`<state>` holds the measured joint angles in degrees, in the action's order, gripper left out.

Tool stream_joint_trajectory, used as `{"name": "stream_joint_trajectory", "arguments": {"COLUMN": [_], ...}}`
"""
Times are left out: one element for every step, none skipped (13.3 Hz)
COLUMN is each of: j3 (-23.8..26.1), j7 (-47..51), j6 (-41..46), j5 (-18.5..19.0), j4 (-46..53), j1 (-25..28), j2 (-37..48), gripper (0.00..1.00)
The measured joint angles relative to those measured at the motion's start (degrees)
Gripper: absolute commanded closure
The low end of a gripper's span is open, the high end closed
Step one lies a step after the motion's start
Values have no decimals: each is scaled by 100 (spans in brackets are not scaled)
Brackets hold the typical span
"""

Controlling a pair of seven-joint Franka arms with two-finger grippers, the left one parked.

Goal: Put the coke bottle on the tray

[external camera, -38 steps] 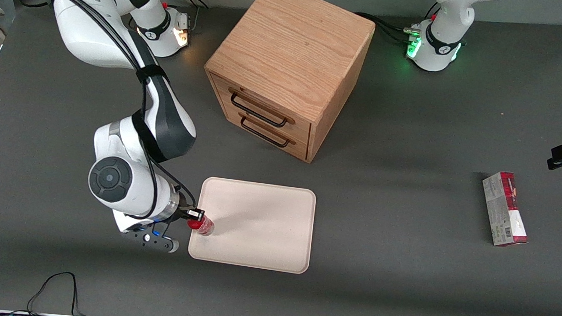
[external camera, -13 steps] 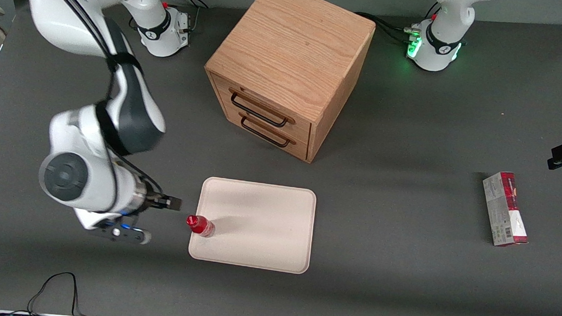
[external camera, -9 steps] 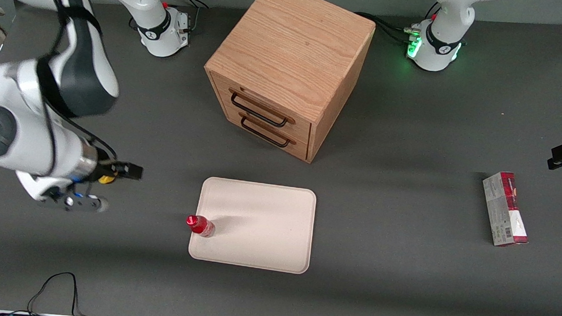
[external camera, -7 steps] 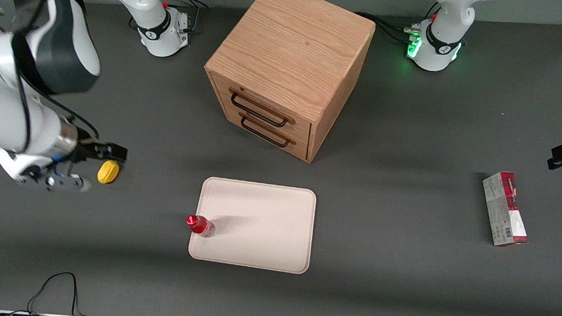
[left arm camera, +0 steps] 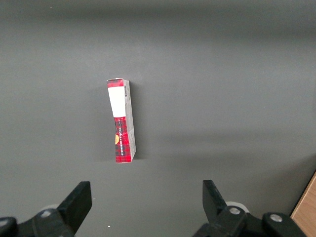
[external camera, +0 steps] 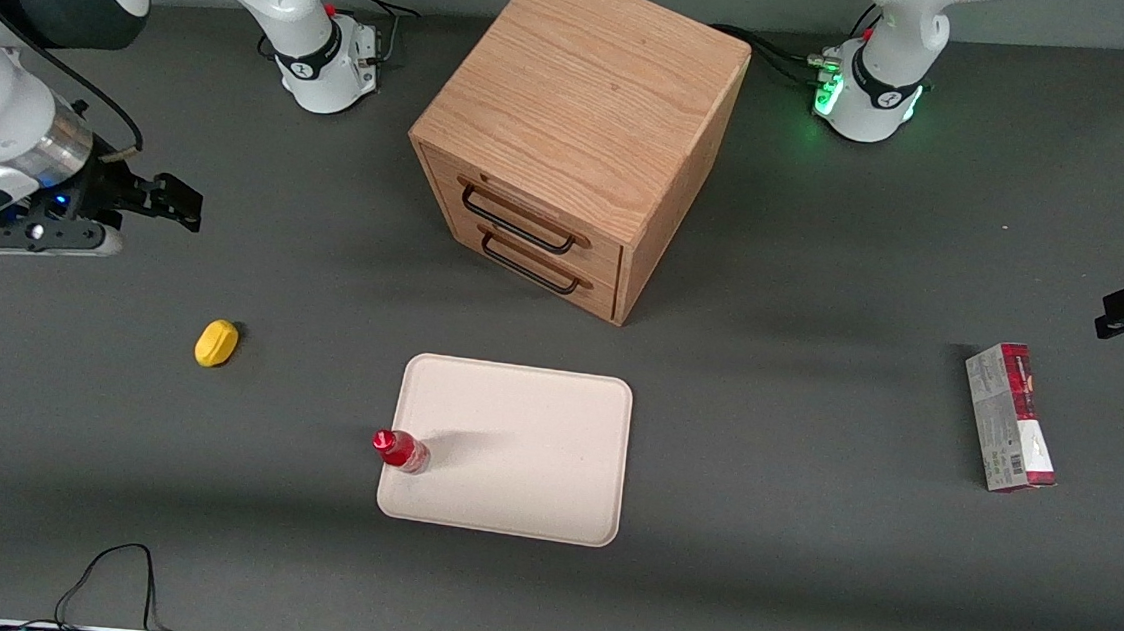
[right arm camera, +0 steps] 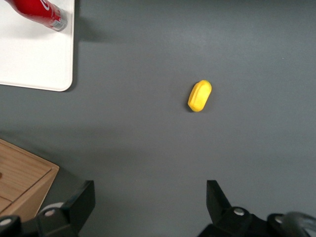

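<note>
The gripper [right arm camera: 150,210] hangs above the dark table [right arm camera: 197,44], fingers [right arm camera: 79,202] spread wide with nothing between them. A yellow object [right arm camera: 199,96] lies on the table. The coke bottle [right arm camera: 39,12] stands on the tray [right arm camera: 34,64] near its rim. A wooden cabinet [right arm camera: 22,180] corner shows.

table [external camera: 802,575] | on it: tray [external camera: 533,424], cabinet [external camera: 578,106], yellow object [external camera: 216,342], carton [external camera: 1009,417]

Right arm raised at its end of the table, wrist pointing down. Gripper [external camera: 180,203] empty, high up, fingers [right arm camera: 219,197] spread apart.
</note>
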<state>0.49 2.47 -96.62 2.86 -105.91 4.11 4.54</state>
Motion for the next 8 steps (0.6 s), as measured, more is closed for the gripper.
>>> {"name": "stream_joint_trajectory", "arguments": {"j3": [-20,-20,-13,-7,5,32,91,146], "j7": [-13,-13,-13,-18,-25,-28,-33,-36], "j6": [-2,-1,33,149,280,379,449,465], "j5": [-61,-150,-255,-347,-400,-419,-430,-434], "j4": [12,28,59,141,263,395,501,575], "j1": [-3,-23,-79,-143,-194,-248,-318,-362], "j2": [1,0,-2,-16,-44,-85,-129,-171], "gripper": [0,0,0,0,0,0,0,0]}}
